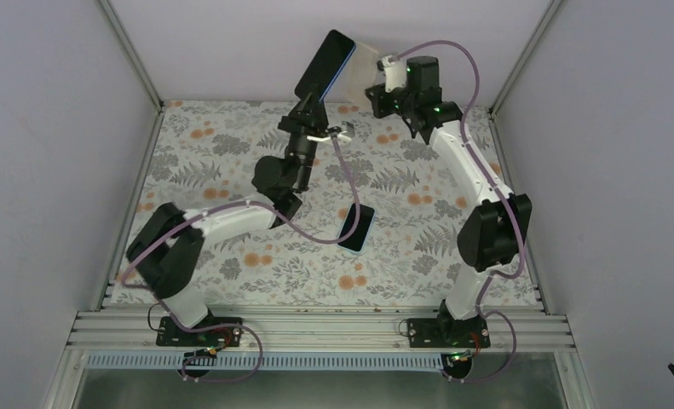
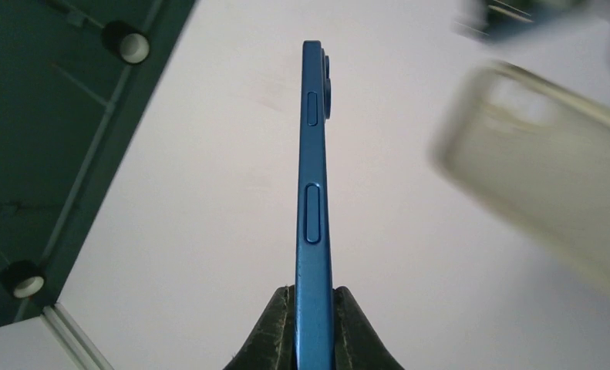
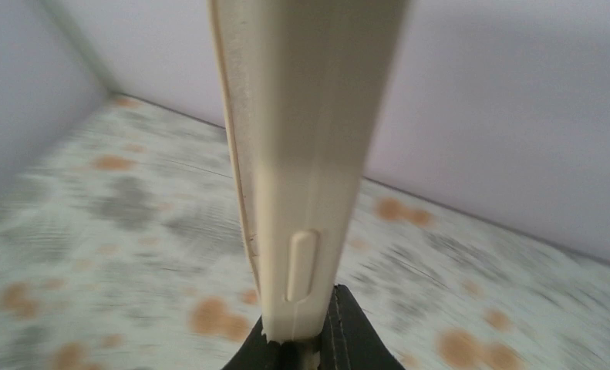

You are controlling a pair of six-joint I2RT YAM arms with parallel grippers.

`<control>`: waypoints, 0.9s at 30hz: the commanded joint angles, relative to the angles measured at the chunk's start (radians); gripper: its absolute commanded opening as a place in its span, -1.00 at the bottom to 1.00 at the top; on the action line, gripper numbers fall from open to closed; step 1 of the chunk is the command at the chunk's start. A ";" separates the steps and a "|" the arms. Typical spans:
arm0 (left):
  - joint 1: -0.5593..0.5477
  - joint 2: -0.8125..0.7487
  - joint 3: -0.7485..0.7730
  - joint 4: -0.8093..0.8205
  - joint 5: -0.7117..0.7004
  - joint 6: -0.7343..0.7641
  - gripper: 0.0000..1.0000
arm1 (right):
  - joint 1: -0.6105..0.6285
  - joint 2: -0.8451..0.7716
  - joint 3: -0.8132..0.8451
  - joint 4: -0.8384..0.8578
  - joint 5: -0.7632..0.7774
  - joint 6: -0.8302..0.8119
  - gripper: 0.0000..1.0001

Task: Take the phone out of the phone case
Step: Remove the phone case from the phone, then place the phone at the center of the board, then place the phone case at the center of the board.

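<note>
High above the far end of the table, the blue phone is bare and tilted, with my left gripper shut on its lower end. In the left wrist view the phone stands edge-on, its side buttons showing, clamped between the dark pads of my left gripper. The cream translucent phone case hangs empty just to the right of the phone, and my right gripper is shut on it. In the right wrist view the case rises edge-on out of my right gripper. From the left wrist the case looks blurred.
A second phone with a light blue rim lies flat on the floral table mat between the two arms. White walls and metal frame posts close in the back and sides.
</note>
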 commanded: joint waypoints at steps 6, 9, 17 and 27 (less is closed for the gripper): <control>0.007 -0.329 -0.080 -0.213 -0.071 0.024 -0.95 | -0.165 0.067 -0.094 -0.096 0.149 -0.133 -0.94; 0.122 -0.433 -0.227 -0.309 -0.047 0.057 -0.95 | -0.207 0.057 -0.136 -0.235 -0.021 -0.213 -0.94; 0.485 -0.525 -0.376 -0.865 -0.001 0.021 -0.95 | -0.225 -0.115 -0.389 -0.395 0.033 -0.370 -0.93; 0.583 -0.326 -0.379 -1.158 -0.112 -0.062 -0.95 | -0.293 -0.097 -0.568 -0.382 0.110 -0.394 -0.93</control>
